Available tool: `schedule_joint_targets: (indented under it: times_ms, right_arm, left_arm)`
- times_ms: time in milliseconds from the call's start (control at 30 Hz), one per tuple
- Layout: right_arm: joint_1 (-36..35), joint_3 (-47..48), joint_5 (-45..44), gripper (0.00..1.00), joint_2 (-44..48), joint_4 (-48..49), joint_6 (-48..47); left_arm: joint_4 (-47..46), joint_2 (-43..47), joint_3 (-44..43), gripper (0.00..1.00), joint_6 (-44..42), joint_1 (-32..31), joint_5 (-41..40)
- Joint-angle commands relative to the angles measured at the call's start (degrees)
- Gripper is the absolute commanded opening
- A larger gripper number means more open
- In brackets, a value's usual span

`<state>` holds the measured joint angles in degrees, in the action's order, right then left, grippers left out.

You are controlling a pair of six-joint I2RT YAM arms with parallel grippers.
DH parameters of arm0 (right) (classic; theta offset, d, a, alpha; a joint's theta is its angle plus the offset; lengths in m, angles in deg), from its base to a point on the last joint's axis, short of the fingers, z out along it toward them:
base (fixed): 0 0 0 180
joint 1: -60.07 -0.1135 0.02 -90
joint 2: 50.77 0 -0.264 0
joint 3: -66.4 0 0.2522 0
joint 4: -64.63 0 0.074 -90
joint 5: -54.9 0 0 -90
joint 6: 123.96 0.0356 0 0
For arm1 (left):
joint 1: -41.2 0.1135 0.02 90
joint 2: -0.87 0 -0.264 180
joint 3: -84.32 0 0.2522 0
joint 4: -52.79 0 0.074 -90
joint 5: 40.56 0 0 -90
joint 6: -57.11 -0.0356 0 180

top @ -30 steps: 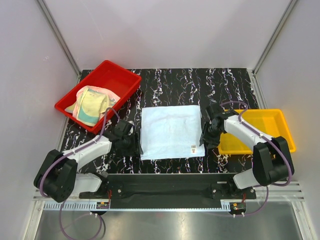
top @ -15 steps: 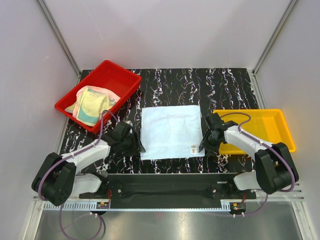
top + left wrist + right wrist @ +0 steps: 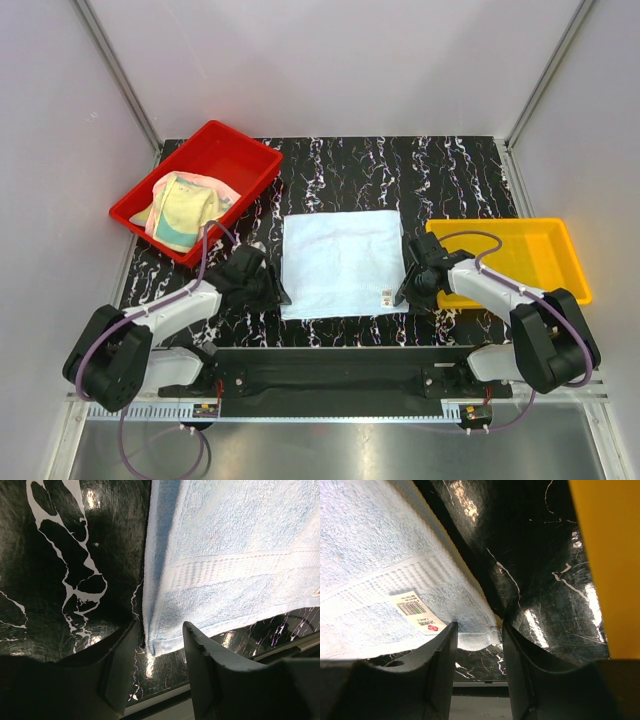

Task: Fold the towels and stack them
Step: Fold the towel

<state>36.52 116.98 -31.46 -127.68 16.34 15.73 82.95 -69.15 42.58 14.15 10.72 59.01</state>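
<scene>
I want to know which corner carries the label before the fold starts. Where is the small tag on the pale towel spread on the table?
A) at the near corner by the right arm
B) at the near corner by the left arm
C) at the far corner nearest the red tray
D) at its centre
A: the tag lies on the pale blue towel at its near corner, right beside the right pincer.

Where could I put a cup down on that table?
The widest bare stretch is the marble table behind the spread towel, right of the red tray. The yellow tray has a bare floor too. It is crowded at the towel's near corners, where the left gripper and right gripper sit.
</scene>
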Motion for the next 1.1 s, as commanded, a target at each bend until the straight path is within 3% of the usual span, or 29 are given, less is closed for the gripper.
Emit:
schedule_joint_targets:
  times_ms: [0, 400, 533, 733, 1067]
  right_arm:
    - [-0.79, -1.4, -2.23, 0.47, 1.05, 1.38, 1.81]
    - [-1.41, -2.1, -1.62, 0.33, 2.81, 1.91, 2.43]
    - [-1.58, -2.1, -1.53, 0.42, 3.16, 1.3, 2.16]
    - [-1.85, -2.19, -3.2, 0.48, 5.01, -0.63, 2.69]
    - [-2.99, -2.72, -4.94, 0.42, 4.13, 0.25, 4.62]
  left_arm:
    - [5.31, -0.3, 1.71, 0.49, -0.2, -0.81, -4.03]
    - [9.61, 3.66, 2.85, 0.5, 2.26, -2.22, -5.7]
    - [9.17, 3.14, 2.85, 0.5, 2.87, -2.39, -5.61]
    - [6.98, 2.52, 3.82, 0.5, 4.1, -2.57, -4.82]
    - [5.48, 0.85, 4.78, 0.42, 4.54, -2.92, -4.73]
